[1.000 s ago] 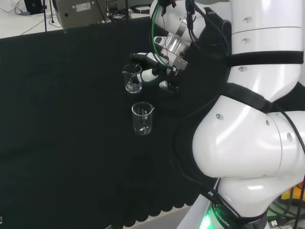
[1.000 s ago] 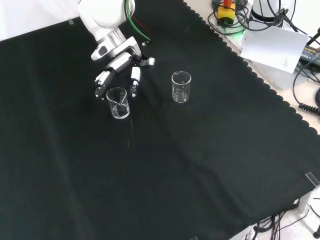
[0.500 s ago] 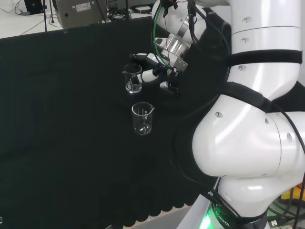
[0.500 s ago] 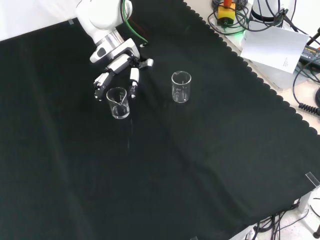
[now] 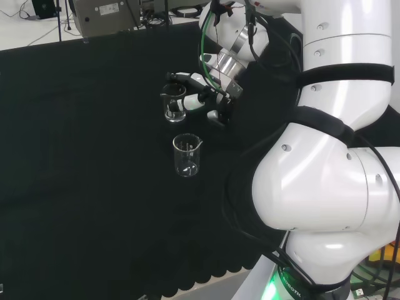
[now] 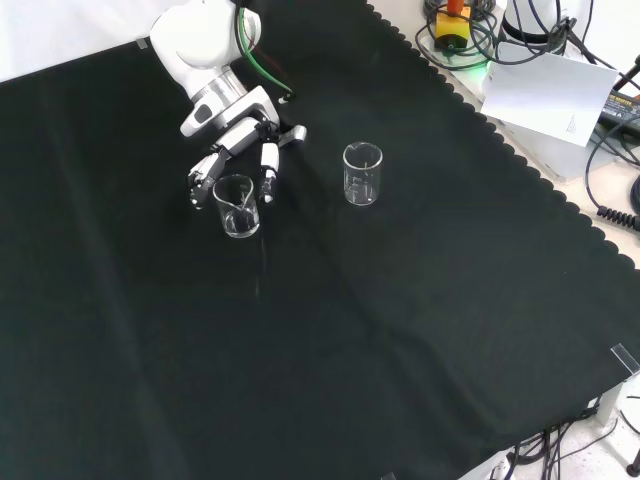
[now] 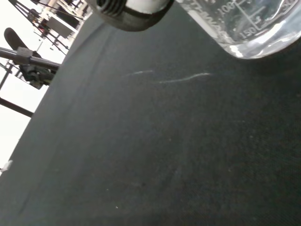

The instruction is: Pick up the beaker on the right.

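Two clear glass beakers stand upright on the black cloth. In the front view one beaker is at the left and the other beaker stands apart to its right. The hand hangs just behind the left one, its fingers spread and reaching down on both sides of its rim; whether they touch the glass I cannot tell. In the head view the hand is at the right of the farther beaker, and the nearer beaker stands free. The wrist view has that beaker's base close by a blurred fingertip.
The arm's white links take up the right of the head view. In the front view, cables, a white sheet and gear lie beyond the cloth's scalloped edge at the top right. Open black cloth stretches in front of the beakers.
The wrist has turned and shifted a little, bringing the spread fingers lower and closer round the left beaker in the front view. Neither beaker has moved.
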Controlling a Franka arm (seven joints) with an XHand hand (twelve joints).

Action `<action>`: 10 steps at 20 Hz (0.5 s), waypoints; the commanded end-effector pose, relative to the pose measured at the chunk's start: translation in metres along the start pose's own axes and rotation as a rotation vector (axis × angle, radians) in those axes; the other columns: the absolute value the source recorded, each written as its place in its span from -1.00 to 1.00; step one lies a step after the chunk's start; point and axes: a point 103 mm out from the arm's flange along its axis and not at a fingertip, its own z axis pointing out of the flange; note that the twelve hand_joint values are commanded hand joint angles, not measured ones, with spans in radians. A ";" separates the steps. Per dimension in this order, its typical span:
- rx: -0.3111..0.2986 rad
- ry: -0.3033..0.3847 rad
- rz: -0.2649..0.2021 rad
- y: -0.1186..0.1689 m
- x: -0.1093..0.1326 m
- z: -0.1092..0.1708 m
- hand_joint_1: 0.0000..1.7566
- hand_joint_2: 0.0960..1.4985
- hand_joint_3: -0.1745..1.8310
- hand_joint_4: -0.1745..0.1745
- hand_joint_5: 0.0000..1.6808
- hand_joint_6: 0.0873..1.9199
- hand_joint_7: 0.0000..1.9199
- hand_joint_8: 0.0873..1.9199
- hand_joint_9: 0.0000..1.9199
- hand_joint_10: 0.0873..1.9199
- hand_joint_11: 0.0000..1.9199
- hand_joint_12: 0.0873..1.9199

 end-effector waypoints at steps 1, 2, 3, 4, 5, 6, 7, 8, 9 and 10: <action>-0.034 0.024 -0.001 0.002 -0.001 0.001 0.10 0.11 -1.00 -0.08 -0.48 -0.99 -0.85 -0.40 -0.67 -0.46 -0.99 0.40; -0.038 0.028 0.002 0.003 -0.001 0.001 0.10 0.11 -1.00 -0.08 -0.47 -0.99 -0.83 -0.40 -0.66 -0.45 -0.99 0.40; -0.042 0.038 0.004 0.003 -0.002 0.001 0.10 0.11 -1.00 -0.08 -0.44 -0.96 -0.79 -0.39 -0.61 -0.45 -0.98 0.40; -0.046 0.046 0.007 0.003 -0.004 0.000 0.11 0.11 -1.00 -0.08 -0.43 -0.90 -0.75 -0.38 -0.58 -0.46 -0.97 0.39; -0.047 0.050 0.009 0.003 -0.005 0.000 0.12 0.11 -1.00 -0.08 -0.44 -0.80 -0.72 -0.37 -0.55 -0.47 -0.95 0.39; -0.047 0.053 0.010 0.004 -0.006 0.001 0.12 0.11 -1.00 -0.08 -0.47 -0.69 -0.71 -0.36 -0.53 -0.48 -0.95 0.39; -0.049 0.056 0.011 0.003 -0.007 0.001 0.13 0.11 -1.00 -0.08 -0.51 -0.59 -0.70 -0.36 -0.51 -0.48 -0.94 0.39; -0.048 0.060 0.012 0.003 -0.008 0.001 0.13 0.11 -1.00 -0.08 -0.54 -0.50 -0.70 -0.35 -0.51 -0.48 -0.94 0.39; -0.049 0.063 0.014 0.003 -0.009 0.002 0.13 0.11 -1.00 -0.09 -0.56 -0.45 -0.69 -0.34 -0.50 -0.48 -0.94 0.40; -0.049 0.065 0.016 0.003 -0.010 0.003 0.13 0.11 -1.00 -0.09 -0.57 -0.42 -0.69 -0.34 -0.50 -0.48 -0.94 0.40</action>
